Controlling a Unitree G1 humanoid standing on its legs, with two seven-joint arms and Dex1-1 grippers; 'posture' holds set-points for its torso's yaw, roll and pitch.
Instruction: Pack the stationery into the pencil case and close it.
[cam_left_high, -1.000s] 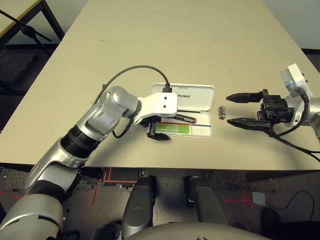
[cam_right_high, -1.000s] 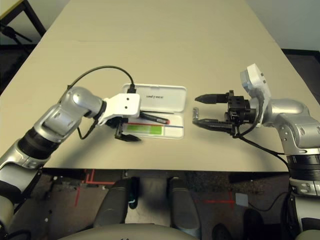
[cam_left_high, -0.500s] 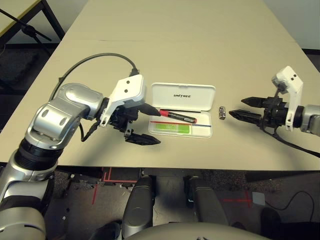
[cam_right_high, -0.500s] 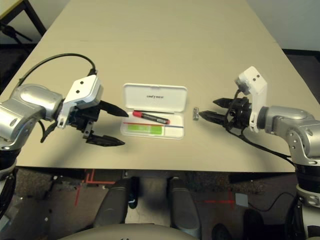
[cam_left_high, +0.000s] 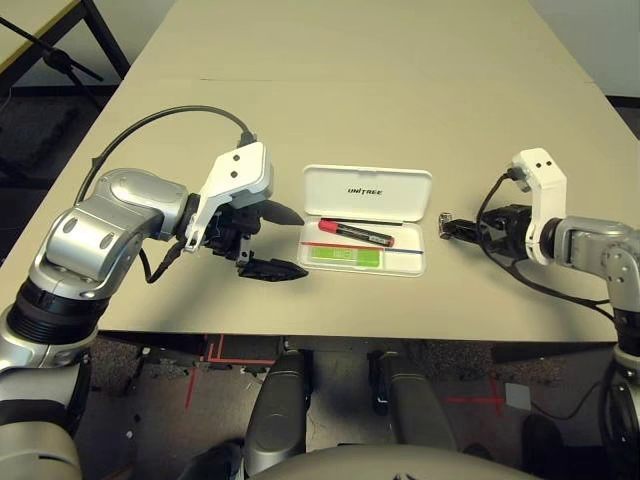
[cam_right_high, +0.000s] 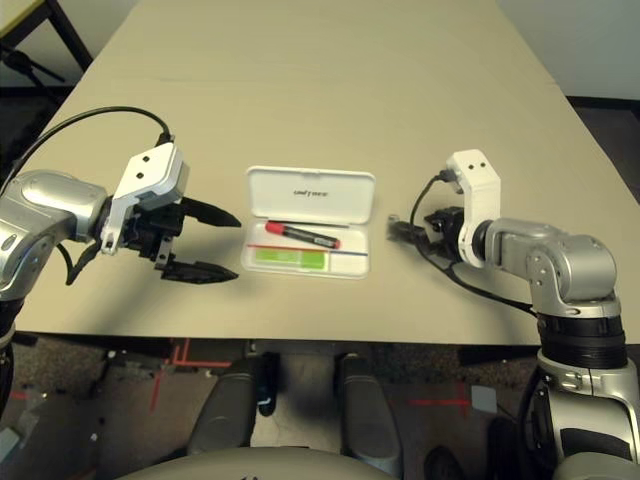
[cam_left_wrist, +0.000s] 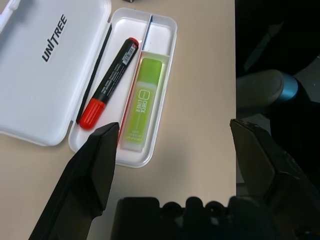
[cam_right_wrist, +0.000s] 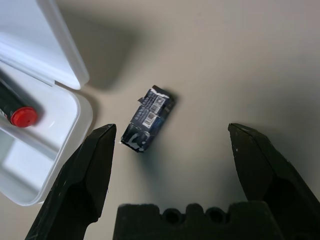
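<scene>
Right gripper (cam_right_wrist: 170, 150) is spread wide, empty, low over the table (cam_left_high: 350, 90), with the tiny eraser in its dark printed sleeve lying between its fingers, just right of the open pencil case (cam_left_high: 366, 190). Risk here: the eraser is small and flat, so a closing finger could nudge it away instead of pinching it. Left gripper (cam_left_high: 270, 240) hangs wide and empty left of the case, where the red marker (cam_left_wrist: 109, 83) and green stick (cam_left_wrist: 143, 104) lie in the tray.
</scene>
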